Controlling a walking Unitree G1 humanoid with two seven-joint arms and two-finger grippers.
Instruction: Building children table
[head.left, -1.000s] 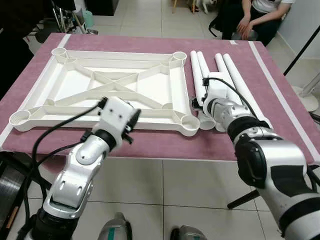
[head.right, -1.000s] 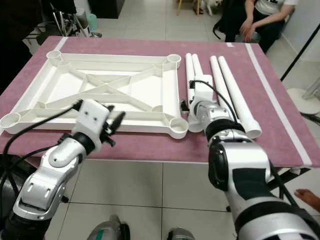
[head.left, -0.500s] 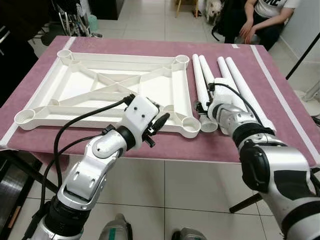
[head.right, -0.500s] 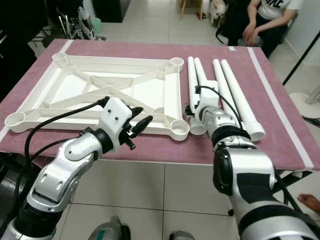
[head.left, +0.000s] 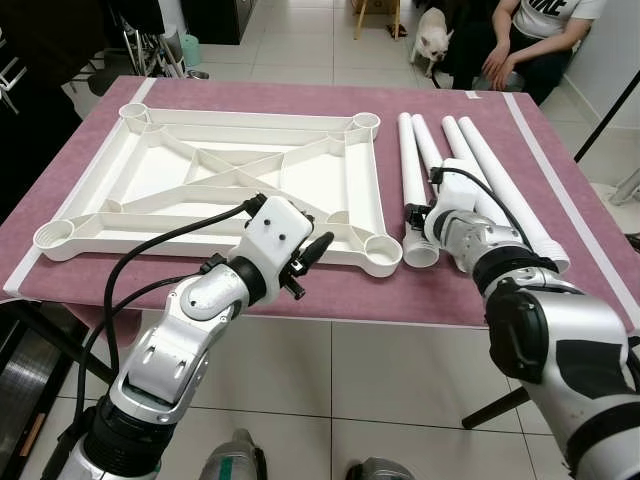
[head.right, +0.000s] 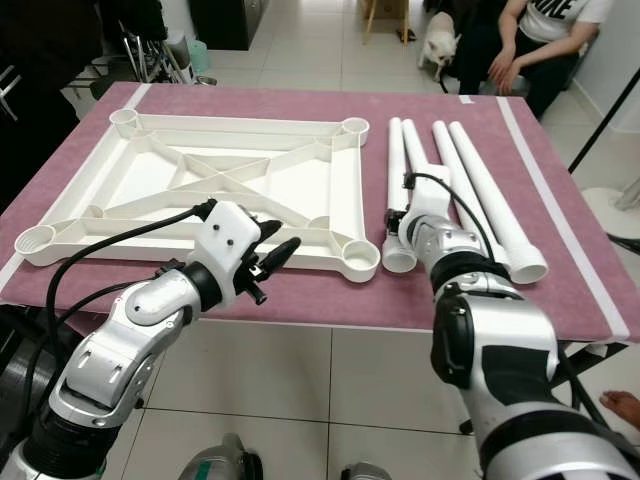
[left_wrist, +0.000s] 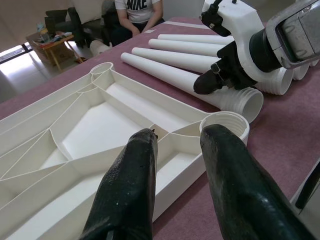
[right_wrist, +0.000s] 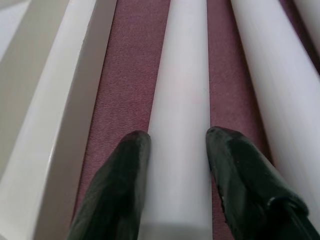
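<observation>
Right wrist view shows us the right gripper (right_wrist: 175, 150) with its jaws set either side of a white plastic tube leg (right_wrist: 182, 125), fingers (right_wrist: 117, 185) close along its flanks; we cannot tell whether they press on it yet. In the left eye view this leg (head.left: 413, 180) is the innermost of four lying side by side on the maroon-covered worktop (head.left: 590, 240), at 3 o'clock from the white ribbed plastic tabletop frame (head.left: 215, 180), which lies underside up with a round socket (head.left: 382, 250) at each corner. We find the left gripper (head.left: 310, 255) with jaws parted and empty, hovering at the frame's near edge beside the near right socket. We judge the leg light, rigid, smooth and prone to roll or slip; a hold just behind its threaded open end seems soundest. A person (head.left: 530, 35) sits at 1 o'clock, with a small dog (head.left: 432, 28) alongside.
</observation>
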